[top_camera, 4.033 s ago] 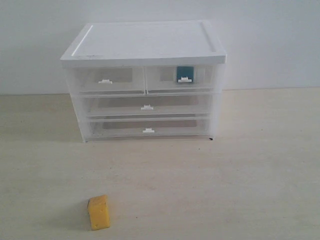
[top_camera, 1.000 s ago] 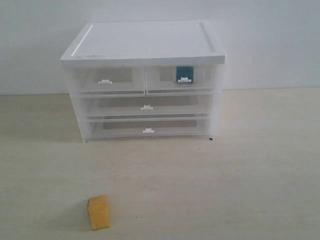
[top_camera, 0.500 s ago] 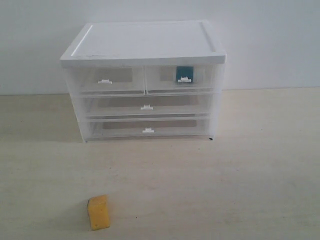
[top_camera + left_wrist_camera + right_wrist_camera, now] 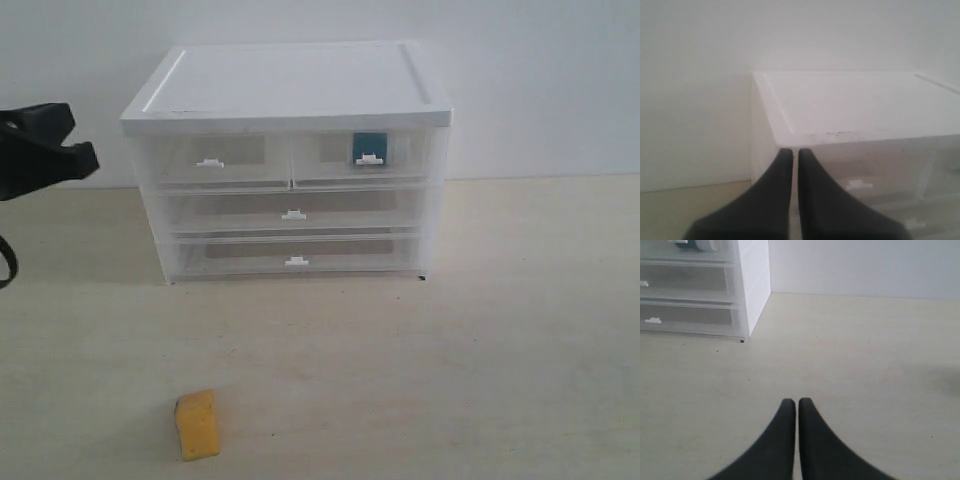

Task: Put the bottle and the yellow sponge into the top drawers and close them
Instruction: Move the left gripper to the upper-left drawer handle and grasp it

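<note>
now that the left gripper (image 4: 88,158), pressed together like the right gripper (image 4: 797,401), has been brought in at the left, the yellow sponge (image 4: 198,424) on the near tabletop (image 4: 480,350) is judged next; the bottle (image 4: 369,146) is already kept in the closed right top drawer (image 4: 330,160).

— How much of the bottle (image 4: 369,145) shows?
— Only a teal patch, through the cloudy front of the right top drawer (image 4: 405,155); the handle tab (image 4: 369,159) covers part of it. In the right wrist view the picture's edge slices most of it off.
— And the left arm (image 4: 35,150)?
— Cut by the left edge; just a dark end shows.
</note>
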Controlling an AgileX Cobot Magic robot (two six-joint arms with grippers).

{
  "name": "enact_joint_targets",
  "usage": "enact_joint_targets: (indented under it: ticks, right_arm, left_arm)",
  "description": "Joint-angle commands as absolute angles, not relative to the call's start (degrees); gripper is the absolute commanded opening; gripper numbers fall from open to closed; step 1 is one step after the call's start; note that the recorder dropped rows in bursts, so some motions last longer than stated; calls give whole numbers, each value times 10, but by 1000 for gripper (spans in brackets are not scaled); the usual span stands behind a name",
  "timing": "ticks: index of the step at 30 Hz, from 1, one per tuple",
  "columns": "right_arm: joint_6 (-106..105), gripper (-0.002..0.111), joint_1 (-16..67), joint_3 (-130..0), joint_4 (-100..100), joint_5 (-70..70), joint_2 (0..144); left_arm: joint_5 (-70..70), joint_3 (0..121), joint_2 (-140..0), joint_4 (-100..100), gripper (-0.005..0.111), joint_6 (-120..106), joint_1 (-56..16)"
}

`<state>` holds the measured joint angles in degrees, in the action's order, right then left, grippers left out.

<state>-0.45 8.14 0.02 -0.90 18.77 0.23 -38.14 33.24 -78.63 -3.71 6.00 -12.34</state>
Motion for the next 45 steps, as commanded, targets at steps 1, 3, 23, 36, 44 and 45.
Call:
enact_joint_targets:
  ticks: [1, 3, 23, 36, 44, 45]
  right_arm:
    - [-4, 0, 79, 0, -8, 184, 0]
    - [-4, 0, 79, 0, -8, 184, 0]
    - [-4, 0, 79, 0, -8, 184, 0]
    - [-4, 0, 79, 0, -8, 184, 0]
    - [-4, 0, 79, 0, -8, 184, 0]
    - [-4, 0, 79, 0, -8, 184, 0]
  left_arm:
    - [-454, 325, -837, 90, 4, -70, -189]
    - [-474, 325, -862, 114, 4, -80, -211]
    - [-486, 403, -1055, 38, 26, 4, -253]
    - [-630, 449, -1119, 83, 60, -26, -253]
    - [-690, 475, -1173, 97, 60, -23, -254]
    - [-691, 478, -1174, 97, 60, -23, -254]
